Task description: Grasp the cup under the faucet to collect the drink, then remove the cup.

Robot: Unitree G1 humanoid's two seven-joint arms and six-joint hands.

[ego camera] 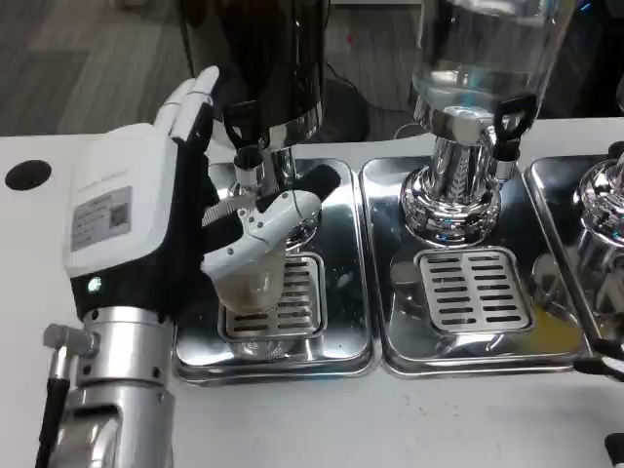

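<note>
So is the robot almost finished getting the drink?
About halfway, it seems. Done: the left hand grips the clear cup above the drain grate under the faucet of the dark dispenser. Whether drink is pouring, or how full the cup is, I can't tell. Left: finish filling, then lift the cup away.

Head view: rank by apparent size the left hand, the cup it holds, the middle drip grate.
1. left hand, largest, though nearest the camera, so inflated.
2. middle drip grate.
3. cup, partly hidden by the fingers, so its full extent is unclear; looks smallest.
</note>
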